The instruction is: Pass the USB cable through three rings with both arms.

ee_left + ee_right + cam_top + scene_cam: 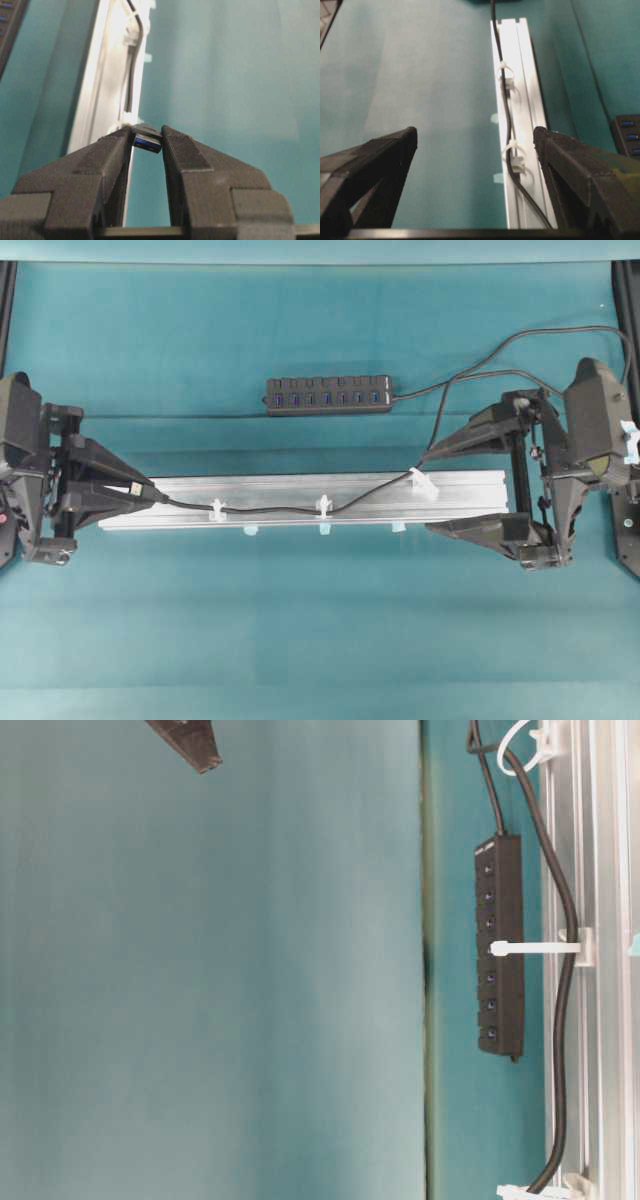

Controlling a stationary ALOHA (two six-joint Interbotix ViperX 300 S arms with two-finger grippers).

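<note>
- The left pincer point(147, 145) is clamped on the plug of the USB cable point(270, 510), holding it above the rail past the leftmost ring.
- The cord runs through the three rings point(323, 506) on the rail point(300, 488).
- The right pincer point(478, 485) stands wide open, empty, apparently finished feeding.

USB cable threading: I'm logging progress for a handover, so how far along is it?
Looks nearly done: in the overhead view the USB cable appears to run through all three rings on the rail. In hand: the left tool grips the plug. The right tool is open, holding nothing. Left: probably only releasing the plug.
</note>
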